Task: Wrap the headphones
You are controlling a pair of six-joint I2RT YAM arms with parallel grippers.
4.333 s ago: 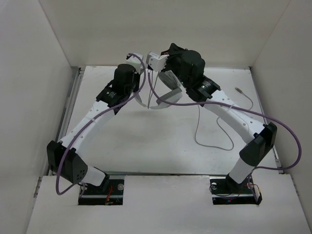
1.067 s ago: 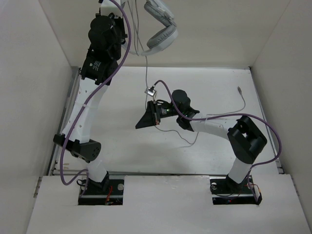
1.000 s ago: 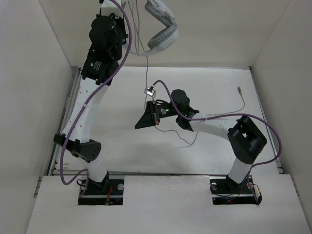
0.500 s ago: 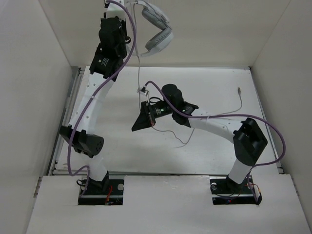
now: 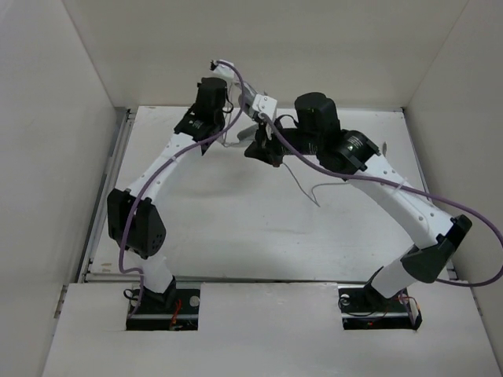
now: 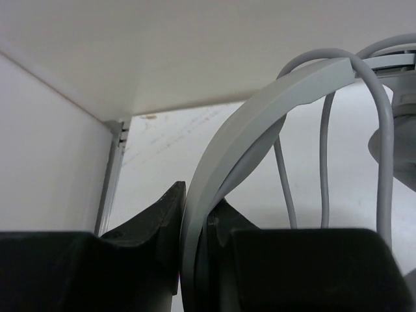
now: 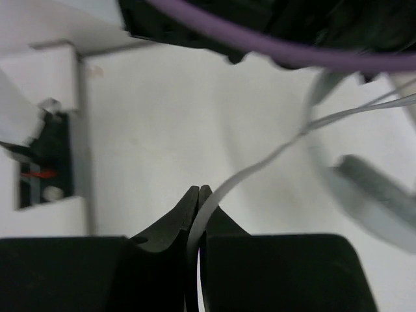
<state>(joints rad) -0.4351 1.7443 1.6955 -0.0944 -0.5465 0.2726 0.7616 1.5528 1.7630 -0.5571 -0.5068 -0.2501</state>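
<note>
Drawn back from the far side, the headphones (image 6: 221,169) have been brought over the far middle of the desk (image 5: 236,236), where the right tool (image 7: 199,195) has been swung in to meet them. The headband (image 6: 292,81) is clamped in the left tool (image 6: 197,218); the thin cable (image 7: 260,162) is pinched in the right tool. Cable strands are seen draped over the band, yet a loose tail (image 5: 312,191) trails right, so wrapping is judged partly done. No writing can be read.
</note>
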